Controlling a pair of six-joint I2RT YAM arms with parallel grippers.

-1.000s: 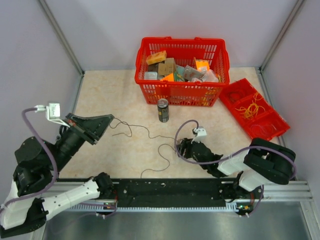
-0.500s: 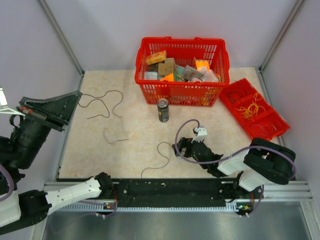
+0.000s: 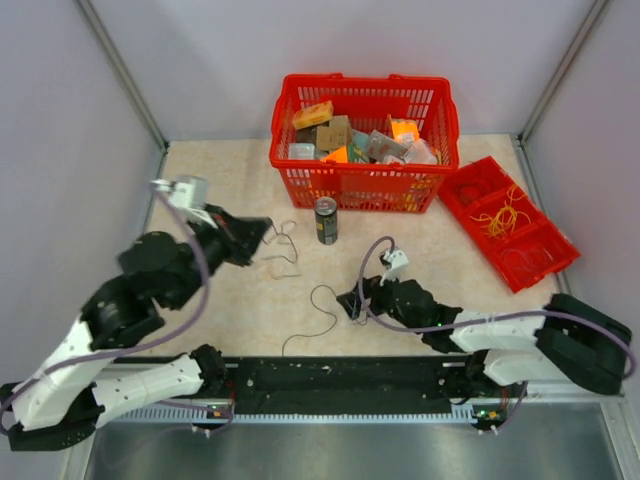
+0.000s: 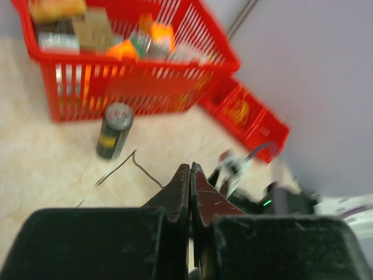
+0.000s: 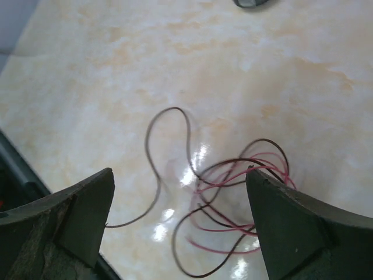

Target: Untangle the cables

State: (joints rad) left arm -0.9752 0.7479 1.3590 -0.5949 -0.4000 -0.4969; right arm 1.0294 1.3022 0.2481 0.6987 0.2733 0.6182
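Note:
My left gripper (image 3: pixel 262 232) hangs left of the drink can (image 3: pixel 326 220), shut on a thin dark cable (image 3: pixel 284 250) that dangles in small loops onto the table. In the left wrist view the jaws (image 4: pixel 190 167) are pressed together and the cable (image 4: pixel 137 160) runs from them toward the can (image 4: pixel 113 131). My right gripper (image 3: pixel 349 300) is open, low over the table. In the right wrist view it (image 5: pixel 179 172) stands wide over a tangle of dark and red cables (image 5: pixel 233 216); a grey-brown cable loop (image 5: pixel 156 151) trails off to the left. That loop (image 3: pixel 320 312) also shows from above.
A red basket (image 3: pixel 365 185) full of small boxes stands at the back. A red tray (image 3: pixel 520 262) at the right holds yellow-orange cables (image 3: pixel 500 215). The black rail runs along the near edge, with grey walls at both sides.
My left arm swung from the far left back right toward the can, carrying its cable. The right gripper moved slightly left over the tangle.

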